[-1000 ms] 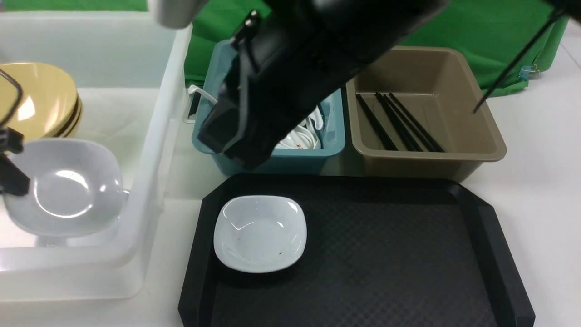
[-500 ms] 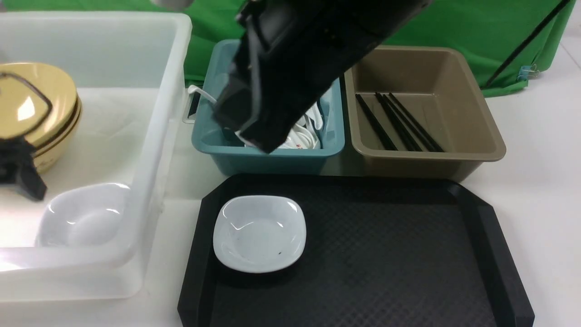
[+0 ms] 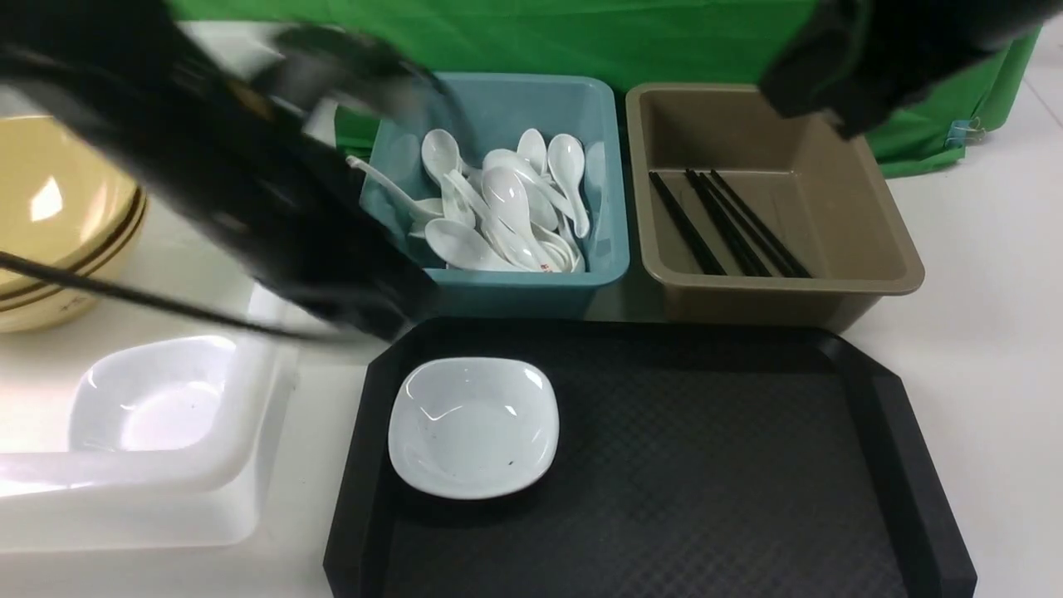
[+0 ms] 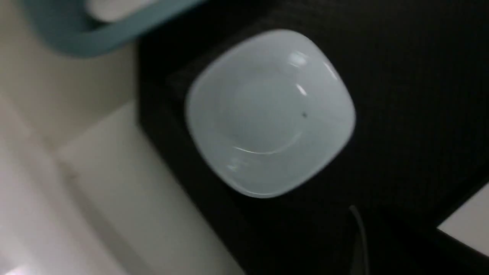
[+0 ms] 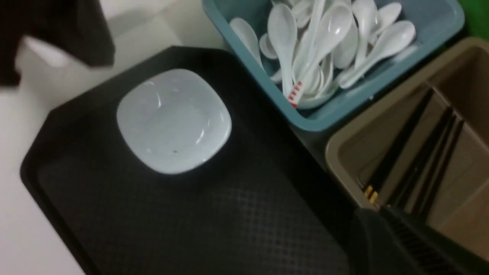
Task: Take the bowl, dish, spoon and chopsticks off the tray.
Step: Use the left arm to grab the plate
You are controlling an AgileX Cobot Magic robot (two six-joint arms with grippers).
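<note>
A white square dish [image 3: 473, 428] lies on the left part of the black tray [image 3: 706, 465]; nothing else is on the tray. The dish also shows in the left wrist view [image 4: 269, 112] and the right wrist view [image 5: 174, 120]. My left arm [image 3: 249, 191] is a blur reaching down to the tray's far left corner. Its gripper [image 4: 357, 236] hangs shut and empty above the tray, beside the dish. My right gripper [image 5: 382, 219] is shut and empty high above the table. A yellow bowl [image 3: 50, 208], red-tipped spoon [image 5: 296, 93] and black chopsticks [image 3: 731, 224] lie in bins off the tray.
A clear bin [image 3: 249, 390] on the left holds the bowls and another white dish [image 3: 149, 399]. A teal tub [image 3: 515, 291] full of white spoons and a brown tub [image 3: 897, 249] stand just behind the tray. Green cloth hangs at the back.
My left gripper let go of a white dish into the clear bin, then swung right toward the tray. My right arm pulled back to the upper right, uncovering the teal tub.
</note>
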